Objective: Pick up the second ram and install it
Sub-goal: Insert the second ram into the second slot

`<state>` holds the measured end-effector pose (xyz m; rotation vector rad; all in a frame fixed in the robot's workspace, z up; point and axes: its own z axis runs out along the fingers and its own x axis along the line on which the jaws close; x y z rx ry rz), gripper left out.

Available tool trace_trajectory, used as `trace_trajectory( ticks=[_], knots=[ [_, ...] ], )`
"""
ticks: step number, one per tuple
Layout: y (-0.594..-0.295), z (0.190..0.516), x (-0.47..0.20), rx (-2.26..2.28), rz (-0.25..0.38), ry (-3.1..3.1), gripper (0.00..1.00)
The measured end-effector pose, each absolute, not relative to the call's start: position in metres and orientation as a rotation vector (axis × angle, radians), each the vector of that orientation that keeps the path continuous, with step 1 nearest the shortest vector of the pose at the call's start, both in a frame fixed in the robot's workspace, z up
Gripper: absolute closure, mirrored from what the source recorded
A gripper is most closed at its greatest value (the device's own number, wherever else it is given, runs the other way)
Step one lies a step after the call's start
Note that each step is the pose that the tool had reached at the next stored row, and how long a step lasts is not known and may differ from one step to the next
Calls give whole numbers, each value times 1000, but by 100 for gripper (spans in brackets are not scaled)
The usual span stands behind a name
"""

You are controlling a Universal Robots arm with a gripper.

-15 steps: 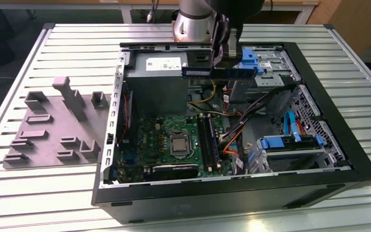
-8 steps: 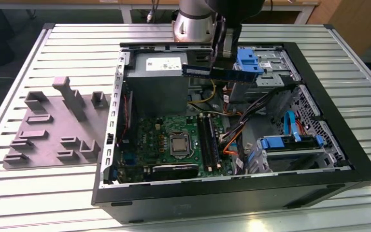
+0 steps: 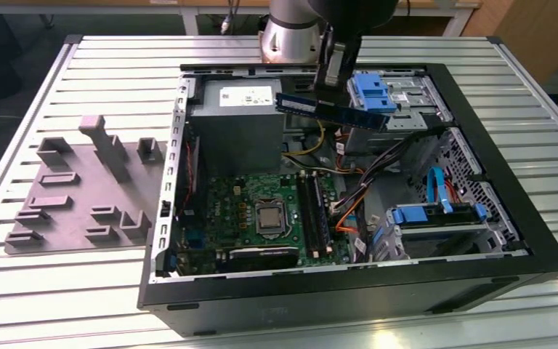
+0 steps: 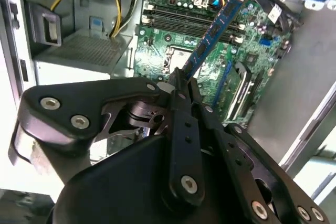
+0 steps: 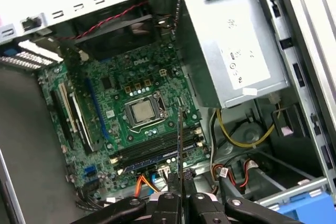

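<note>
The second ram point(image 3: 336, 110) is a dark bluish stick held level in the air above the open computer case point(image 3: 511, 218), over its far part beside the power supply. My gripper point(image 3: 330, 86) is shut on its upper edge. In the second wrist view the second ram point(image 4: 218, 24) sticks out from the gripper point(image 4: 180, 81) over the green motherboard point(image 4: 173, 51). The first wrist view shows the second ram point(image 5: 180, 140) edge-on, clamped by the gripper point(image 5: 180, 195), hanging above the long black memory slots point(image 5: 157, 148). The memory slots point(image 3: 314, 211) lie to the exterior view's right of the processor socket point(image 3: 265, 216).
A grey moulded tray point(image 3: 75, 189) with raised blocks lies on the slatted table at the exterior view's left. Inside the case are a silver power supply point(image 3: 240, 123), coloured cables point(image 3: 352, 203) and blue drive brackets point(image 3: 371, 91). A bluish strip point(image 5: 152, 159) sits along one slot.
</note>
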<state>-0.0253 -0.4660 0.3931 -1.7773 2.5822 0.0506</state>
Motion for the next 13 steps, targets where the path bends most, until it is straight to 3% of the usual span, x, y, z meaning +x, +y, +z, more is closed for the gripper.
trace_trajectory(
  ticks=[13],
  knots=[
    [-466, 391, -25, -1464, 48, 2768, 86]
  ],
)
